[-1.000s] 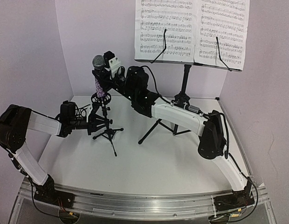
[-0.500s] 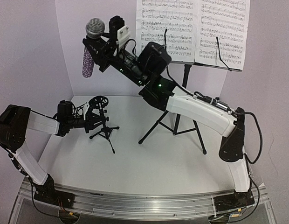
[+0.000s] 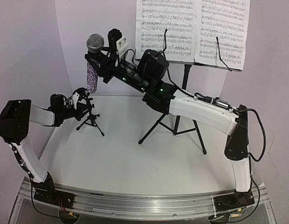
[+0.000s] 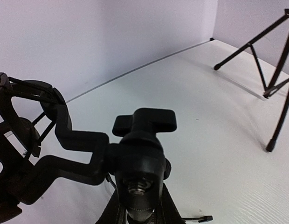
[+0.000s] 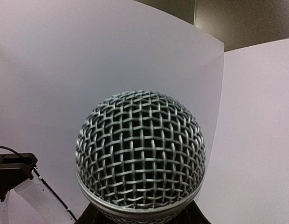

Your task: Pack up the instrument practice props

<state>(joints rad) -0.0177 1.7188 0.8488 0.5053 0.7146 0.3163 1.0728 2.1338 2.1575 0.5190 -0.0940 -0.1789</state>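
Observation:
My right gripper (image 3: pixel 96 63) is shut on the glittery purple-silver microphone (image 3: pixel 92 77) and holds it upright, high above the table's back left. Its grey mesh head (image 5: pixel 141 149) fills the right wrist view. My left gripper (image 3: pixel 78 111) is shut on the upper part of the small black tripod mic stand (image 3: pixel 90 119), which stands near the left wall with its clip empty. The mic stand's head (image 4: pixel 140 158) is close in the left wrist view. The tall black music stand (image 3: pixel 185 81) stands at the back right, with white sheet-music pages (image 3: pixel 191 28) on its desk.
The music stand's tripod legs (image 3: pixel 156 126) spread across the table's middle back, under my right arm (image 3: pixel 200 114), and show in the left wrist view (image 4: pixel 270 79). White walls close the left, back and right sides.
My right gripper lifted the microphone out of the mic stand and now holds it high. My left gripper moved the mic stand left toward the wall.

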